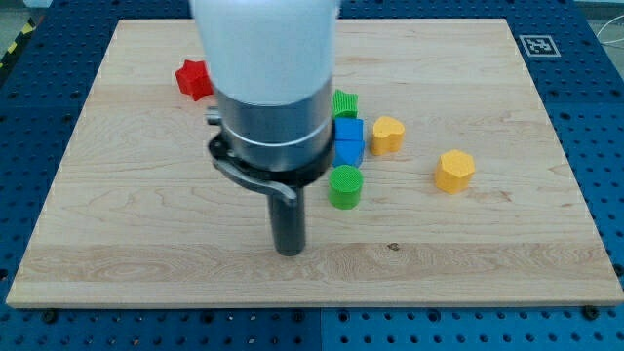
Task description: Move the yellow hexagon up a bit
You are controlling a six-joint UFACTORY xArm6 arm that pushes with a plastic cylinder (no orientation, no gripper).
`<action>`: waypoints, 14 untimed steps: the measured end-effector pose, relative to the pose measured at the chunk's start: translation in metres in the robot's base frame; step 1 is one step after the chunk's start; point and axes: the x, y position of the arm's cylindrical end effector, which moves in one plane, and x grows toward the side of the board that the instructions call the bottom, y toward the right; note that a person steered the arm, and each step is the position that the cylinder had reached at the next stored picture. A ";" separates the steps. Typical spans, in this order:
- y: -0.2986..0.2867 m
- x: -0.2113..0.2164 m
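Task looks unstarted: my tip (290,252) sits on bare board, touching no block. No jaws on this rig, only a straight rod, so nothing spreads or pinches. Yellow hexagon (454,171) lies well apart from the tip, toward the view's right and somewhat toward its top, standing alone. Green cylinder (344,186) is just up-right of the tip. Left to do, I judge: get below the hexagon, then push toward the view's top.

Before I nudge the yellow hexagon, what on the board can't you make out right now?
Camera view only:
- red block: arm body covers its right side, so shape unsure.
- upper green block: partly behind the arm.
- Anything behind the arm body: unseen.
- yellow hexagon and my tip show clearly, well apart.
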 end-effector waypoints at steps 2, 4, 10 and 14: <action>0.057 0.002; 0.100 -0.005; 0.154 -0.030; 0.164 -0.079</action>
